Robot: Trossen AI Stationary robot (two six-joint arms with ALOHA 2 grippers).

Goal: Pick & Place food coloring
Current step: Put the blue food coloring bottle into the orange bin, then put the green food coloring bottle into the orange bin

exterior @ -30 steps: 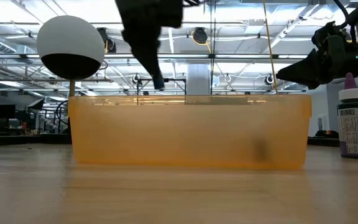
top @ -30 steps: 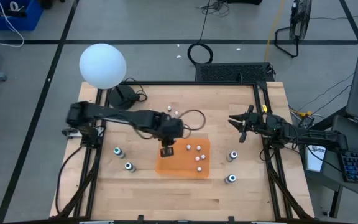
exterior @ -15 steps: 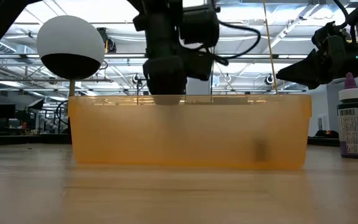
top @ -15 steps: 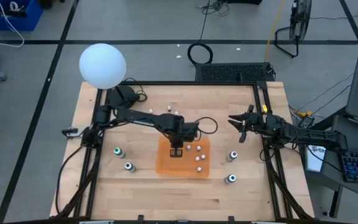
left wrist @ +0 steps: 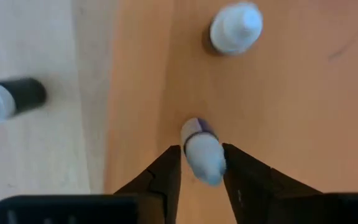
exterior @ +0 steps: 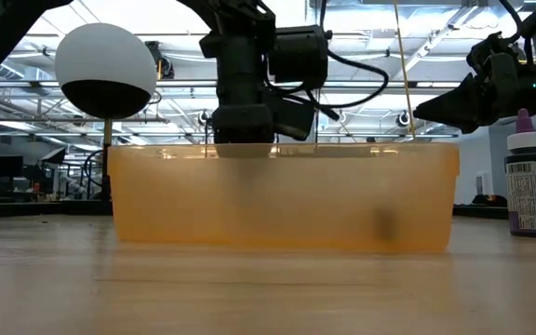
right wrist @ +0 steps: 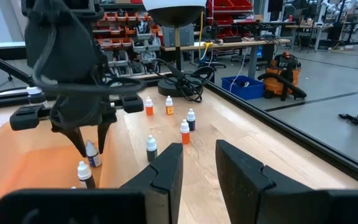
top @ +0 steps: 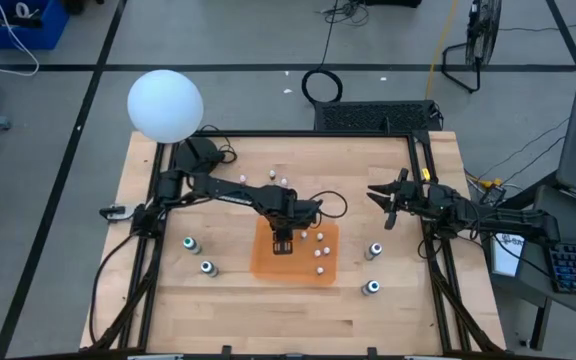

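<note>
On the wooden table (top: 218, 300), the left gripper (left wrist: 199, 163) reaches into the orange tray (top: 268, 265), its fingers opening around a small white-topped bottle (left wrist: 202, 151). The right gripper (top: 380, 206) hovers at the table's right side, fingers spread. Behind is a workshop with shelves.

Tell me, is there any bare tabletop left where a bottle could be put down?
Yes: the near strip of the table, below the orange bin, is bare. The bin is crowded: several small bottles and the left gripper there.
</note>
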